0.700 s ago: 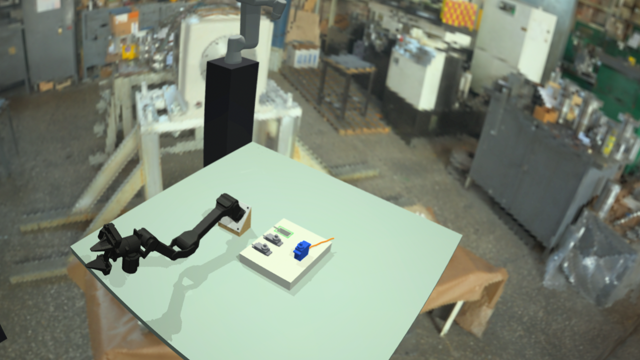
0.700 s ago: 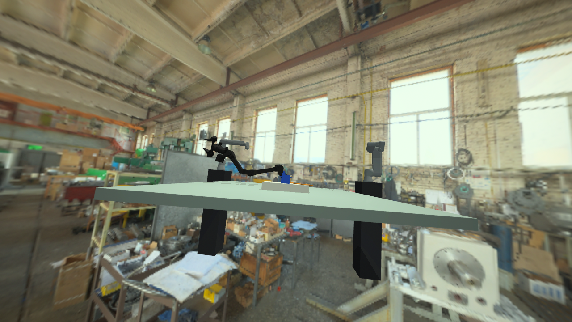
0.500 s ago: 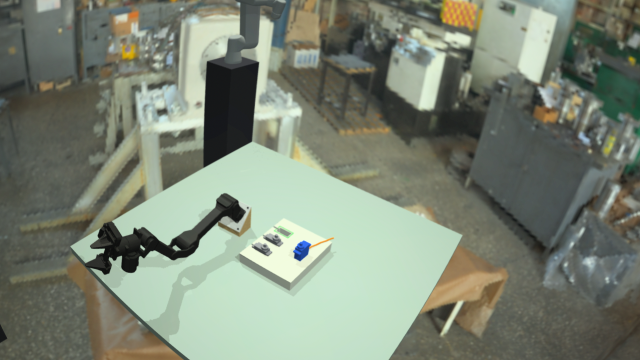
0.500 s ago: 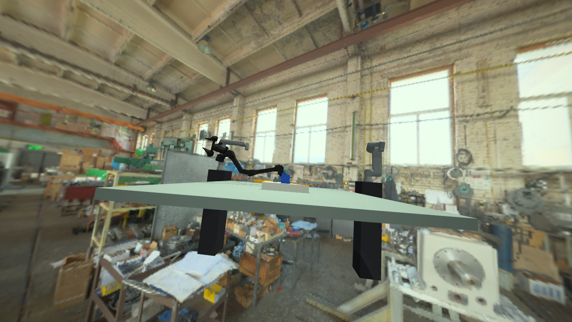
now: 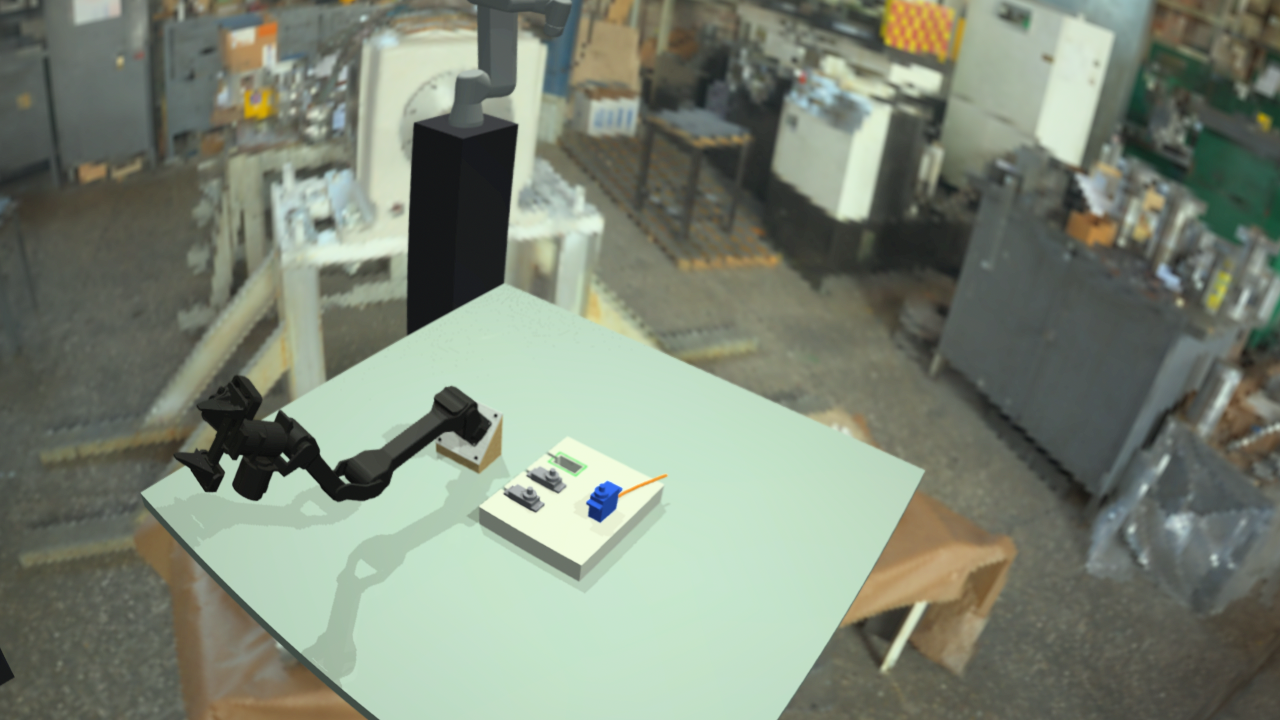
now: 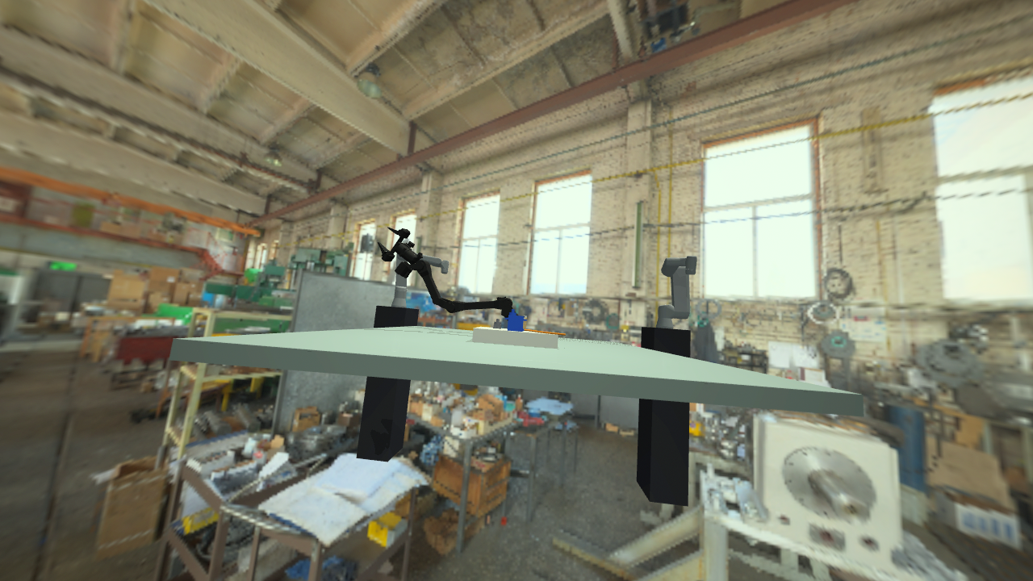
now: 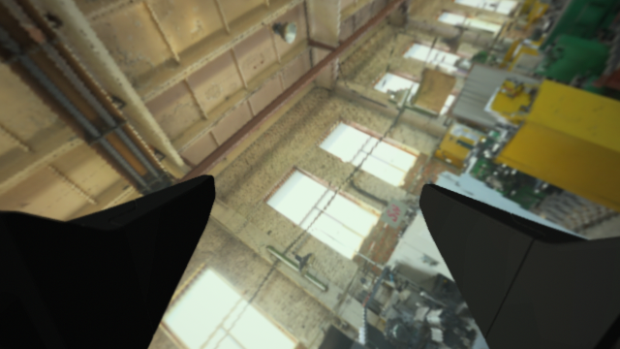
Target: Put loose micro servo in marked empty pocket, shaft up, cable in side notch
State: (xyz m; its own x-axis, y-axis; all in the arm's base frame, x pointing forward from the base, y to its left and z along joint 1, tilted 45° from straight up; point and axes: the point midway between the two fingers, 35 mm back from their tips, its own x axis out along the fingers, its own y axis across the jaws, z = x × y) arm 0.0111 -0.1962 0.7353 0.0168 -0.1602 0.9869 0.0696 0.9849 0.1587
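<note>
The loose blue micro servo [image 5: 602, 502] [image 6: 515, 321] stands on the pale deck [image 5: 572, 548] [image 6: 514, 338], near its right side in the top view. Its output shaft appears to point up. Its orange cable [image 5: 644, 484] runs out past the deck's edge. The marked pocket [image 5: 568, 463] is a dark empty slot with a green outline at the deck's back. My gripper [image 5: 187, 429] [image 6: 383, 236] [image 7: 320, 189] is wide open and empty. It is raised far to the left of the deck, pointing away from it. The wrist view shows neither servo nor deck.
Two grey servos [image 5: 546, 479] [image 5: 524, 495] sit in the deck beside the pocket. My arm's base mount [image 5: 487, 447] stands just behind and left of the deck. The green table's [image 5: 716, 555] left corner lies under the gripper. Grey arms on black pedestals [image 5: 456, 214] [image 6: 666, 419] stand beyond the table.
</note>
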